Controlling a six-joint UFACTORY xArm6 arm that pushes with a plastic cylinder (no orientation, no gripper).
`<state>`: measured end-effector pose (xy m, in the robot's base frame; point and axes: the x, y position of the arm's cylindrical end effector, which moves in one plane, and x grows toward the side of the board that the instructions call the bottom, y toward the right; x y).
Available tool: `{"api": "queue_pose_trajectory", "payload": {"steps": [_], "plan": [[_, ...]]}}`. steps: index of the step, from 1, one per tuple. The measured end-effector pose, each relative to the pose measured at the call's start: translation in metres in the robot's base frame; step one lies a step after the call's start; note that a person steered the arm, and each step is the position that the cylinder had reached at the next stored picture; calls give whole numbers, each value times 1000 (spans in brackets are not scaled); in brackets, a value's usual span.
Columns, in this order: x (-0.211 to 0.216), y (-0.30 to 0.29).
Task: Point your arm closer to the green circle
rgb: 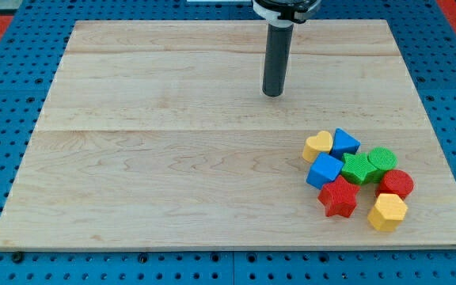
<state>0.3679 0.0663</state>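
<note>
The rod comes down from the view's top, and my tip [273, 94] rests on the wooden tabletop [172, 174], well apart from the blocks. There is no hand to open or close, only that straight dark rod. The green circle [382, 160] sits in a tight cluster toward the view's lower right, touching a green star [359, 169]. Around them lie a yellow heart [318, 146], a blue block [344, 142], a blue cube [324, 170], a red star [339, 198], a red cylinder [397, 184] and a yellow hexagon [387, 212].
</note>
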Motion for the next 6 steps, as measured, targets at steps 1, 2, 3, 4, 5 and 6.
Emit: {"api": "queue_pose_trajectory", "payload": {"steps": [1,2,3,4,5,6], "plan": [[1,1],[1,1],[1,-3],[-2,13],[-15,62],[-15,76]]}}
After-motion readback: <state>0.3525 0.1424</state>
